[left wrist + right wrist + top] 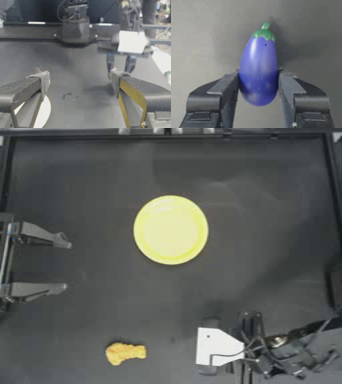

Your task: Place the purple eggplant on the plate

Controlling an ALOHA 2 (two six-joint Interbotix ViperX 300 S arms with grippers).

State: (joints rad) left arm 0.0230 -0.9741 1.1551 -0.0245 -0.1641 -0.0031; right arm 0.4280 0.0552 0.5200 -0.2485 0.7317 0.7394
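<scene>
Eggplant (258,75): one; glossy blue-purple oval, green stem cap; clamped between the right gripper's (258,86) jaws, near the table's (80,328) front right; hidden in top view.
Plate (170,230): one; round, pale yellow, mid-table.
Yellow-orange lump (124,353): one, front.
Left gripper (65,264): jaws wide, at left edge.

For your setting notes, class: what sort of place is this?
Probably a robot test bench: a dark framed table, two arms, toy props. The right tool grips a toy eggplant; a yellow plate waits.
</scene>
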